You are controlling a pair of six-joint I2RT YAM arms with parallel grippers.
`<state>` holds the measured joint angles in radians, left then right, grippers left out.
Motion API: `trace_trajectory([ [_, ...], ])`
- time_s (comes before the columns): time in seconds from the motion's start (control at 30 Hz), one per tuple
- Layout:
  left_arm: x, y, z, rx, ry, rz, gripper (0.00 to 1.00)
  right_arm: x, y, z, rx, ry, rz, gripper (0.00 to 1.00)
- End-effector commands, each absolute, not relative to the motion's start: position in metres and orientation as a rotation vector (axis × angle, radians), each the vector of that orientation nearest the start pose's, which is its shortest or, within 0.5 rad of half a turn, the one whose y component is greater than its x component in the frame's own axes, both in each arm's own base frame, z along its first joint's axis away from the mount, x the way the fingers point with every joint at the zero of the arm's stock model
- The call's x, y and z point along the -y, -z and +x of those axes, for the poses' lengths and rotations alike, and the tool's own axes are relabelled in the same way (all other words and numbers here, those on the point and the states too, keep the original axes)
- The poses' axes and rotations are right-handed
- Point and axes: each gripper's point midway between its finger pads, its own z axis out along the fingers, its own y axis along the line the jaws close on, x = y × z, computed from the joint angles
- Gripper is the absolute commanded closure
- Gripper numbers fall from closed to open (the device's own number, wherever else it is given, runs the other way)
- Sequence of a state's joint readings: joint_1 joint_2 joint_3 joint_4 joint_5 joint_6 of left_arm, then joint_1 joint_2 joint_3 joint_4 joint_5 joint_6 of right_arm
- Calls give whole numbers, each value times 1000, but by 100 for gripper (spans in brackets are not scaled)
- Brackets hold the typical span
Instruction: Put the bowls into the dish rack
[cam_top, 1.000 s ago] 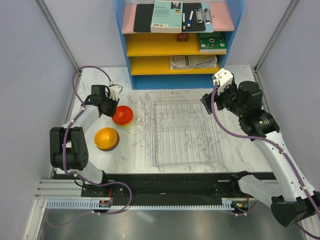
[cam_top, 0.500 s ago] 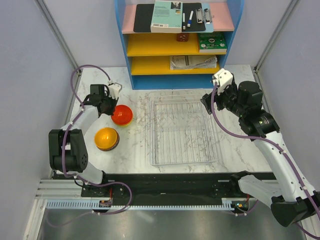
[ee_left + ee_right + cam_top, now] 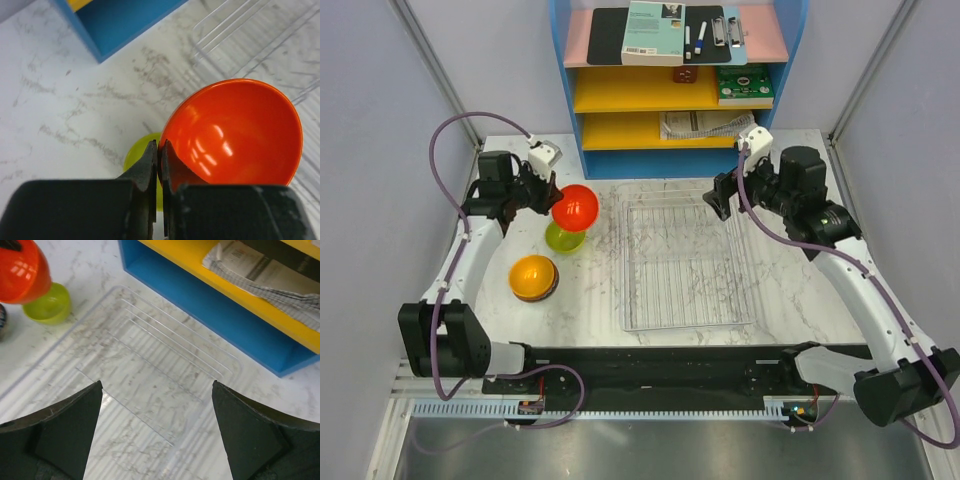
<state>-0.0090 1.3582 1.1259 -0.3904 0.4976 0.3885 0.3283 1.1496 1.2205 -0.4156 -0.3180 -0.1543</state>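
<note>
My left gripper (image 3: 549,200) is shut on the rim of a glossy red bowl (image 3: 575,208) and holds it tilted above the table, left of the dish rack (image 3: 687,258). In the left wrist view the jaws pinch the red bowl (image 3: 235,132) at its rim (image 3: 159,146). A lime-green bowl (image 3: 563,238) sits on the table just below it and also shows in the left wrist view (image 3: 137,155). An orange bowl (image 3: 533,277) lies face up nearer the front left. My right gripper (image 3: 724,197) is open and empty over the rack's far right corner (image 3: 165,360).
A blue-and-yellow shelf unit (image 3: 675,90) with books and papers stands at the back, just behind the rack. Grey walls close both sides. The marble table (image 3: 800,300) extends right of the rack.
My left gripper has lifted the red bowl off the stack and tilted it, uncovering the lime-green bowl beneath. My right arm has moved left and slightly back over the rack's far edge.
</note>
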Motion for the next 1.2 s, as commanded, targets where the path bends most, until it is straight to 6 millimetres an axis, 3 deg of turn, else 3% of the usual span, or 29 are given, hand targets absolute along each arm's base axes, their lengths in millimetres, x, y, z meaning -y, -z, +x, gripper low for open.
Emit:
trace_trajectory([
  [0.0,129,-270,361,-1778,672,806,98,-206,-348,326,-1718,-741,-613,2],
  [0.07,144,-285,356,-1723,736,838,98,-217,-356,328,-1692,-870,-555,3],
  [0.13,160,-292,353,-1691,756,871,98,-232,-348,329,-1710,-1011,-541,2],
  [0.17,165,-292,353,-1686,760,881,98,-238,-354,333,-1681,-1061,-535,2],
  [0.3,192,-293,350,-1658,749,953,98,-269,-343,339,-1758,-1399,-478,2],
  [0.37,206,-290,351,-1654,732,985,98,-276,-343,341,-1739,-1479,-474,2],
  [0.53,226,-287,360,-1646,688,999,98,-283,-317,351,-1826,-1527,-399,2],
  [0.8,230,-297,379,-1620,575,972,98,-285,-291,336,-1904,-1565,-423,2],
  [1.17,241,-309,367,-1582,619,990,98,-293,-271,325,-1953,-1577,-447,2],
])
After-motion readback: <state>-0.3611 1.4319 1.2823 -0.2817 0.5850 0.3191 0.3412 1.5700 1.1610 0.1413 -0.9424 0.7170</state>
